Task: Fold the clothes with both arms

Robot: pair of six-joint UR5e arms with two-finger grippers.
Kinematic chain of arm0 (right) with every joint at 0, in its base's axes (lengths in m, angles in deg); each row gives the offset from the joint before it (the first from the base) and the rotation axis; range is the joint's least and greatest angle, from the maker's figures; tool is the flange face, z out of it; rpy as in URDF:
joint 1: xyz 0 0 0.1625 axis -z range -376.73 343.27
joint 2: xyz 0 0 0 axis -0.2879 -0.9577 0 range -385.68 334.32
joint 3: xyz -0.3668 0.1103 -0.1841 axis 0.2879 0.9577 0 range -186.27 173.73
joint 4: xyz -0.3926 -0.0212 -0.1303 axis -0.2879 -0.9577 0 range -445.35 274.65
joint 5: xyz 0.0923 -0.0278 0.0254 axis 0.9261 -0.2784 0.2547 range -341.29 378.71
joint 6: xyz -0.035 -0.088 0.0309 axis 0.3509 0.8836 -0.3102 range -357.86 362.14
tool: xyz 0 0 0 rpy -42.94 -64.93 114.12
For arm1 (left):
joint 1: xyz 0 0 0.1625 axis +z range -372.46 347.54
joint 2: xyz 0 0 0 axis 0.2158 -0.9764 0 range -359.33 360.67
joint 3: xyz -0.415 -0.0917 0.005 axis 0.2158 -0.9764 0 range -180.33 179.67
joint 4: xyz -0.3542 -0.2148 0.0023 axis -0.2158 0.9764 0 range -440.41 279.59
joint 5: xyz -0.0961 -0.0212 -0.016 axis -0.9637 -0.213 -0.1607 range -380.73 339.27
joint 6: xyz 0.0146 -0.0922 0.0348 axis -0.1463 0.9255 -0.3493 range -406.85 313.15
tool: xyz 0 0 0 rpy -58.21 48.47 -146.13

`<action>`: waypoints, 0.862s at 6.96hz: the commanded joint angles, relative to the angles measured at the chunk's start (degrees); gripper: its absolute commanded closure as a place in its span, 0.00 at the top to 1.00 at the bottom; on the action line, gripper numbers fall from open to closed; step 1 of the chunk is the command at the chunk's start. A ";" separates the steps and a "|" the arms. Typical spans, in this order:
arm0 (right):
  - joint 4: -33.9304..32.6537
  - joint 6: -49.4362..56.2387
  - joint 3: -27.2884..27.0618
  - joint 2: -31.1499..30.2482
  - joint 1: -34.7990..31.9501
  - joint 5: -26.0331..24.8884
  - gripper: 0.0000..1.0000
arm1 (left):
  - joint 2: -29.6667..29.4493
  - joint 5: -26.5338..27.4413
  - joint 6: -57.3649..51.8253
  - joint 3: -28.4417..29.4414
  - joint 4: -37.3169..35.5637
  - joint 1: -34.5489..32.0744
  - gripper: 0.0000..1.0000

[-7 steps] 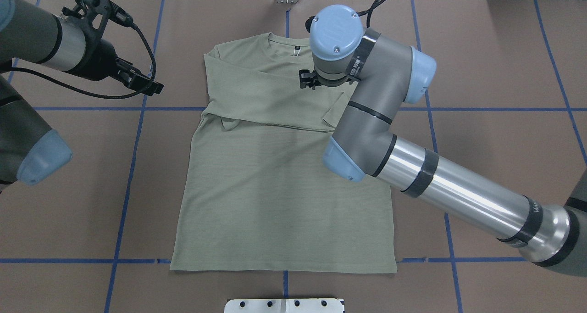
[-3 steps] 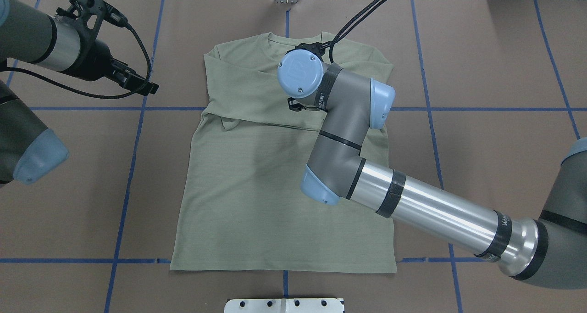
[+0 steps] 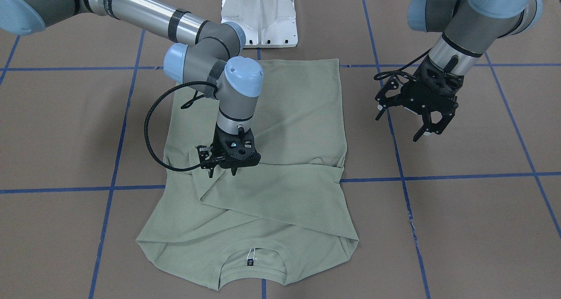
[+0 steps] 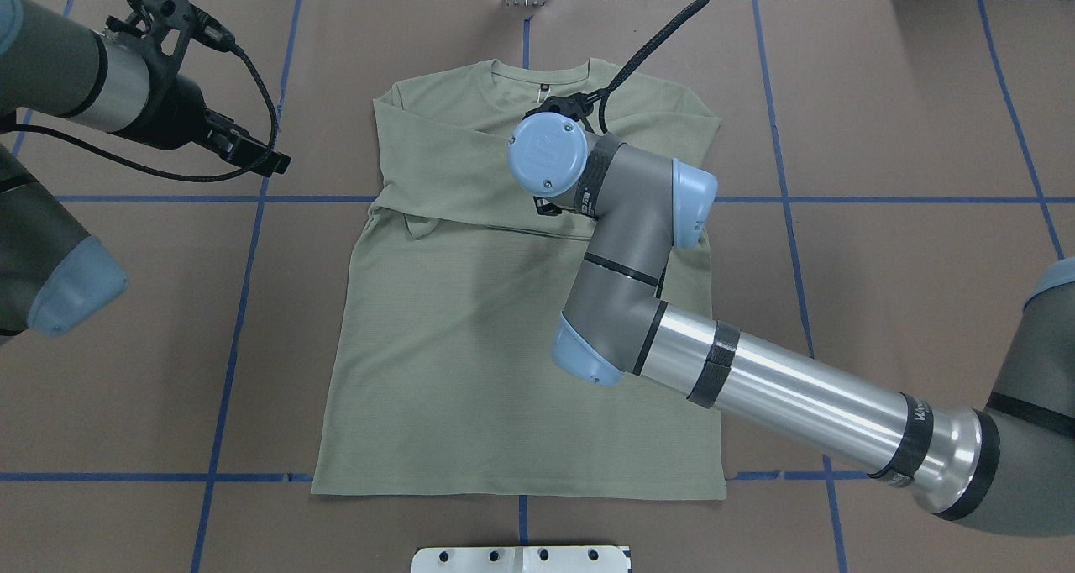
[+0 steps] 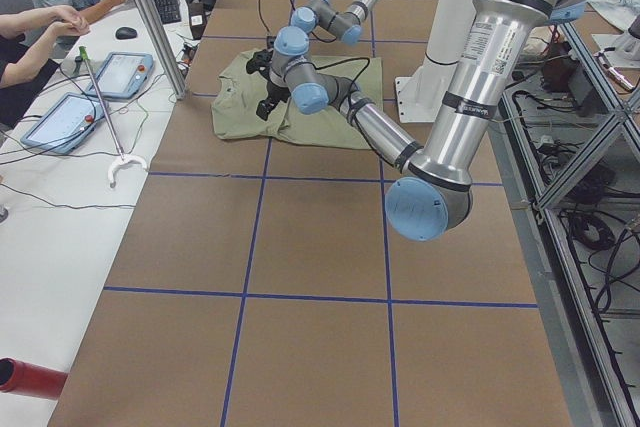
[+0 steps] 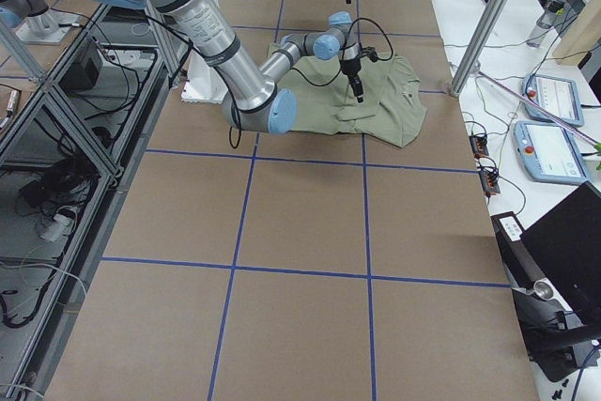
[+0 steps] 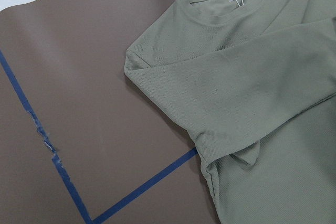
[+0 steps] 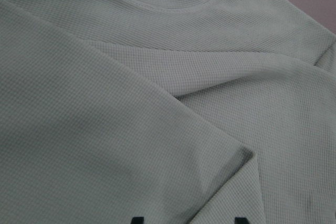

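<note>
1. The shirt (image 4: 470, 346) lay flat in the middle of the table (image 4: 882, 136). Its neck pointed to the edge far from the robot. Its bottom hem pointed to the edge by the white base (image 3: 258, 14).
2. Both sleeves (image 3: 271, 193) lay crossed over the chest, which made the shirt a tidy, narrow shape. I think the sleeve step was still being finished and the body was not yet folded.
3. Your right gripper (image 3: 222, 172) hung just above the end of the top sleeve. Its jaws were open a little and held nothing. In the right wrist view, the two black tips stood apart with only cloth under them.
4. Your left gripper (image 3: 428, 130) hovered over bare table beside the shirt's shoulder, near a blue tape line (image 3: 438, 176). Its jaws were wide open and empty. I think you put it there so it was out of the other arm's way.
5. My guess is that your right gripper next needs to close on the end of the top sleeve.
6. The knit looked soft, so a sloppy pinch could pull the crossed sleeves loose.
</note>
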 commanded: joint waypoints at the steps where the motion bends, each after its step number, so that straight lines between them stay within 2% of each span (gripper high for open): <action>1: 0.00 0.32 0.48 -0.05 0.45 -0.29 0.62 | 0.06 -0.02 0.09 0.20 0.00 0.03 1.00; 3: 0.00 0.23 0.57 -0.14 0.71 -0.29 0.55 | 0.06 0.07 0.09 0.29 0.00 0.12 1.00; 6: 0.00 0.14 0.57 -0.31 0.89 -0.29 0.51 | 0.06 0.07 0.09 0.29 0.00 0.12 1.00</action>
